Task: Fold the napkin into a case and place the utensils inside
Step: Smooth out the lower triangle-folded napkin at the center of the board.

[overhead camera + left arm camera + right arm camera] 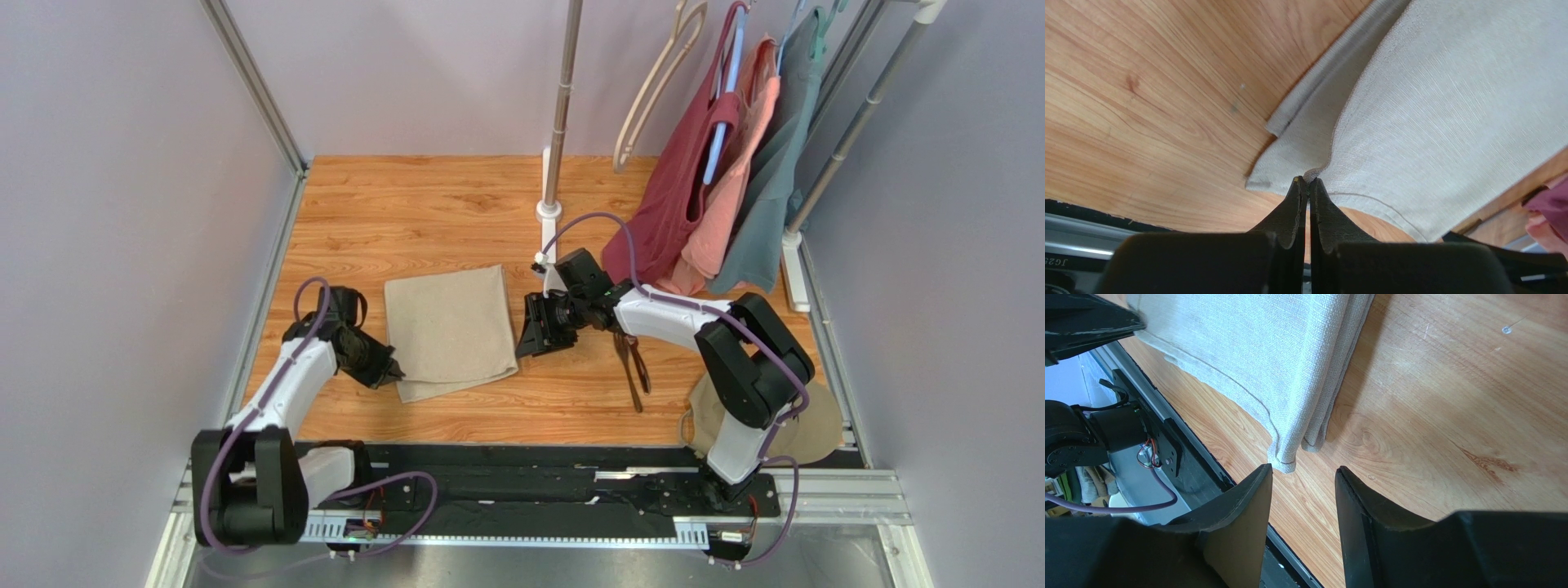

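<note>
A wooden table (405,208) is being seen from above, with two robot arms reaching out from its near edge. The napkin (450,331), a beige-tan cloth, is lying folded into a rough rectangle of several layers, a little left of the table's middle. Its layered edges are showing along the near side.

The left gripper (374,365) is sitting at the napkin's near left corner. In the left wrist view, the left gripper (1309,182) is pressing its two dark fingers together on the edge of the napkin (1444,110), and the cloth is puckering slightly where the tips are meeting it. A lower layer is sticking out beside the pinched one, flat on the wood.

The right gripper (540,328) is hovering just beside the napkin's right edge. In the right wrist view, the right gripper (1303,471) is holding its jaws apart with only bare wood between them, and a stacked corner of the napkin (1278,355) is lying just beyond the fingertips, not touching them.

The utensils (633,365), slim dark pieces, are lying together on the wood to the right of the right gripper, well apart from the napkin. A round tan disc (816,423) is sitting at the near right corner, partly behind the right arm. Maroon, salmon and grey-teal garments (724,184) are hanging from a rack at the far right.
</note>
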Controlling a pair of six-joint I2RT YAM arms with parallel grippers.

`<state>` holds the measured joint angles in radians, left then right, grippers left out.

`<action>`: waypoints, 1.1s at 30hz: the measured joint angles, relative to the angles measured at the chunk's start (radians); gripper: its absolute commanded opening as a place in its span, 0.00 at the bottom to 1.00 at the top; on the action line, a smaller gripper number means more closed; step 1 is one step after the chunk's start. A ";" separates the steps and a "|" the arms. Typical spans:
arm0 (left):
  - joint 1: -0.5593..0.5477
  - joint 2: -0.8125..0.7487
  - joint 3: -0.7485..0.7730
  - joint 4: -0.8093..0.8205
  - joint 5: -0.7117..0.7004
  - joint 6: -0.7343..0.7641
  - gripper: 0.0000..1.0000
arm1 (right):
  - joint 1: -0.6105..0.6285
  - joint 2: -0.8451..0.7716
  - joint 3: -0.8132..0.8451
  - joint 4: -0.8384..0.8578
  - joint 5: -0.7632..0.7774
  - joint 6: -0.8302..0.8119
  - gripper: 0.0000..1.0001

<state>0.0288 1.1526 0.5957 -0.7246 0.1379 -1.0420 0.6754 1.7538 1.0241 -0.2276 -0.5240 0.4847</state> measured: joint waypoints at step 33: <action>-0.011 -0.117 0.149 -0.131 0.081 0.150 0.54 | -0.003 -0.003 0.074 -0.077 0.067 -0.034 0.58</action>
<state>0.0181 1.0359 0.7448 -0.8555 0.2192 -0.8917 0.6720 1.7504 1.0981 -0.3050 -0.4568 0.4511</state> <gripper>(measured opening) 0.561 0.554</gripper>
